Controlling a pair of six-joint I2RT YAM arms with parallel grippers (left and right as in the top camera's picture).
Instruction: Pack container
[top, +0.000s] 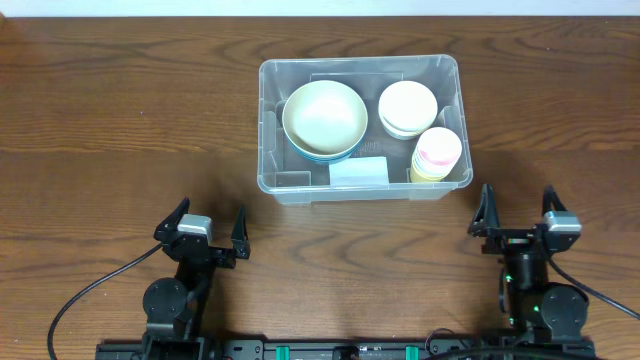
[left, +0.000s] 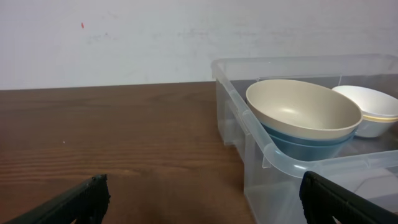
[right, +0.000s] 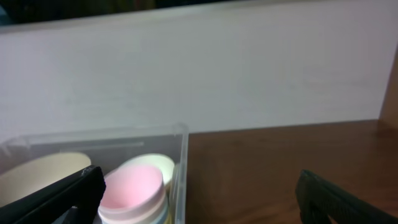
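Note:
The clear plastic container (top: 266, 140) stands at the middle back of the wooden table. Inside it are a cream bowl nested in a blue one (top: 324, 118), white bowls (top: 407, 108) and a stack of cups with a pink one on top (top: 437, 152). A pale label (top: 358, 172) shows on its front wall. My left gripper (top: 210, 215) is open near the front edge, left of the container and apart from it. My right gripper (top: 517, 200) is open at the front right, just off the container's near right corner. The left wrist view shows the container's rim (left: 249, 118) ahead on the right.
Bare wood lies to the left, right and front of the container. Black cables run from both grippers outward to the sides. A pale wall (right: 199, 81) rises behind the table's far edge.

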